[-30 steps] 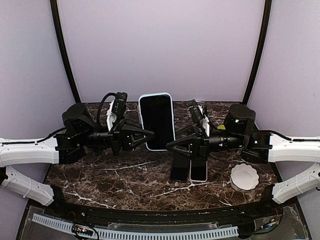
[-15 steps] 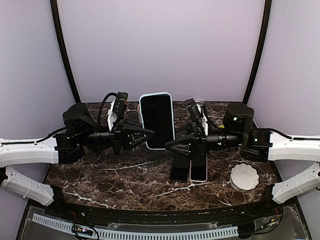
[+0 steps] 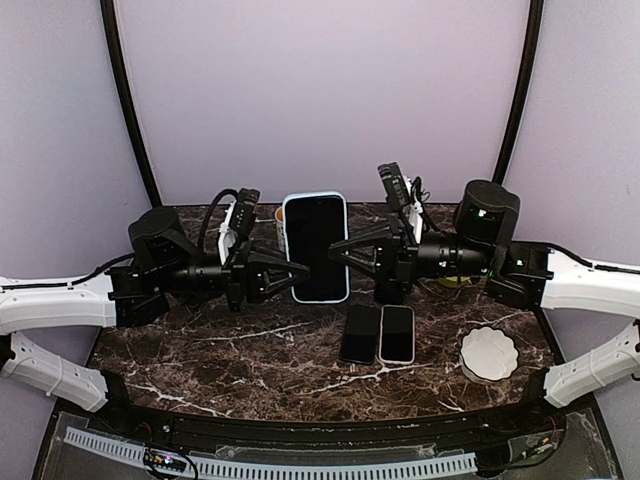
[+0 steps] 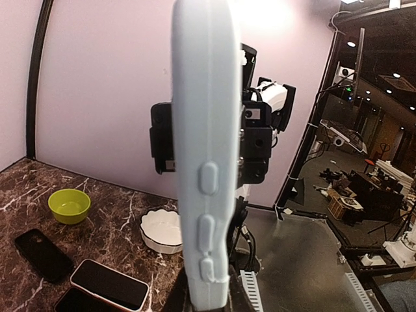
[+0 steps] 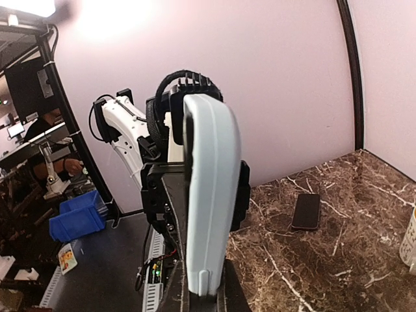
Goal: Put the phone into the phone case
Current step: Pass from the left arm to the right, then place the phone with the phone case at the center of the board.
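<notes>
Spanning the overhead view from 9 to 3 o'clock, the dark marble table [image 3: 200,350] carried everything. The left arm [image 3: 60,300] reached in from 9 o'clock and the right arm [image 3: 590,285] from 3 o'clock. They met near the middle of the table, toward its 12 o'clock edge. Between them the pale blue case [image 4: 201,130] was held upright, its long axis running 12 to 6 o'clock. The phone [image 3: 315,248] sat inside the case, its black screen facing the overhead camera with the blue rim showing all round it.

The left gripper [image 3: 298,271] was closed narrow on the case's 9 o'clock edge, low down. The right gripper [image 3: 335,250] was pinched on the 3 o'clock edge, about halfway up. Each wrist camera saw the case edge-on in the middle of its view, with the other arm's wrist behind it.

A white scalloped dish [image 3: 490,352] sat at 4 o'clock from the case, near the table's right edge. A green bowl [image 4: 69,205] stood at 3 o'clock, mostly hidden behind the right arm from above. At 5 o'clock from the case a black spare phone [image 3: 360,333] and a light-edged spare phone [image 3: 397,333] lay flat, just beside each other.
</notes>
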Controlling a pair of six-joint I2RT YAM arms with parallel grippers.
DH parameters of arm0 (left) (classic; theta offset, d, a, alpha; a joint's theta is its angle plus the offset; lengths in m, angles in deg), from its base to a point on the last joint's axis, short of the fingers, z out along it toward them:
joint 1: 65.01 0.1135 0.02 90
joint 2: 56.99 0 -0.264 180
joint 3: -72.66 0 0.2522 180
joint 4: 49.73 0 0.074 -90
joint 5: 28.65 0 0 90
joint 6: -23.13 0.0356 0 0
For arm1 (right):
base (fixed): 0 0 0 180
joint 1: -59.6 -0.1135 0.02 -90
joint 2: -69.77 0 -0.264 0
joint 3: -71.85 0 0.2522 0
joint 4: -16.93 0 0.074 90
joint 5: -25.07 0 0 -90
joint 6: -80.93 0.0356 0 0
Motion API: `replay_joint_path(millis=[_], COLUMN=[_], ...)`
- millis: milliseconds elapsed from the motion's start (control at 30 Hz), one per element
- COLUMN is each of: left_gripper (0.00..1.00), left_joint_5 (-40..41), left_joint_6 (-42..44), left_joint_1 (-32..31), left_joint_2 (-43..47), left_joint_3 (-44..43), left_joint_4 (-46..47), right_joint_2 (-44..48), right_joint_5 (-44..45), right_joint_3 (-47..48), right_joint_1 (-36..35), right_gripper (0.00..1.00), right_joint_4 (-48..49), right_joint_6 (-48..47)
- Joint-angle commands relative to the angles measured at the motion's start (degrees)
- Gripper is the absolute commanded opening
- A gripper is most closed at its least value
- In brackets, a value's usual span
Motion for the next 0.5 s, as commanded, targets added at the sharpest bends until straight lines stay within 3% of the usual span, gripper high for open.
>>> replay_joint_path(millis=[0, 100, 133, 167, 200, 233, 267, 300, 333, 467], left_gripper=[0.00, 0.00, 0.07, 0.17, 0.47, 0.61, 0.82, 0.89, 0.96, 0.99], left_joint_5=[-0.5, -0.5, -0.1, 1.4, 2.6, 6.7, 9.5, 16.2, 19.8, 37.4], left_joint_6=[1.5, 1.5, 1.5, 1.4, 1.2, 1.2, 1.2, 1.3, 1.5, -0.9], left_joint_1=[-0.1, -0.2, -0.1, -0.1, -0.1, -0.1, -0.1, 0.1, 0.2, 3.5], left_joint_2=[2.5, 2.5, 2.5, 2.7, 2.8, 3.0, 3.0, 2.9, 2.8, 0.6], left_joint_3=[-2.3, -2.2, -2.3, -2.3, -2.6, -2.9, -4.0, -4.7, -6.0, -10.1], left_joint_4=[3.0, 2.4, 1.6, 0.9, -1.4, -2.9, -7.4, -10.2, -15.2, -30.7], right_joint_2=[-0.7, -0.2, 0.1, 0.2, 0.2, 0.0, -0.5, -1.2, -2.0, -7.4], right_joint_5=[-0.6, 0.4, 2.1, 3.6, 5.1, 6.6, 7.7, 8.8, 9.5, 11.1], right_joint_3=[0.7, -0.1, -0.2, -0.1, 0.0, 0.2, 0.2, 0.2, -0.1, -1.4], right_joint_1=[0.2, 0.3, 0.3, 0.4, 0.7, 1.1, 1.6, 2.2, 2.9, 5.1], right_gripper=[0.00, 0.00, 0.00, 0.00, 0.00, 0.00, 0.00, 0.00, 0.00, 0.00], right_joint_4=[2.2, 2.5, 2.0, 1.2, -0.2, -1.5, -2.7, -3.7, -4.4, -5.0], right_joint_6=[0.7, 1.6, 2.1, 2.7, 3.4, 4.4, 5.9, 7.8, 9.8, 18.3])
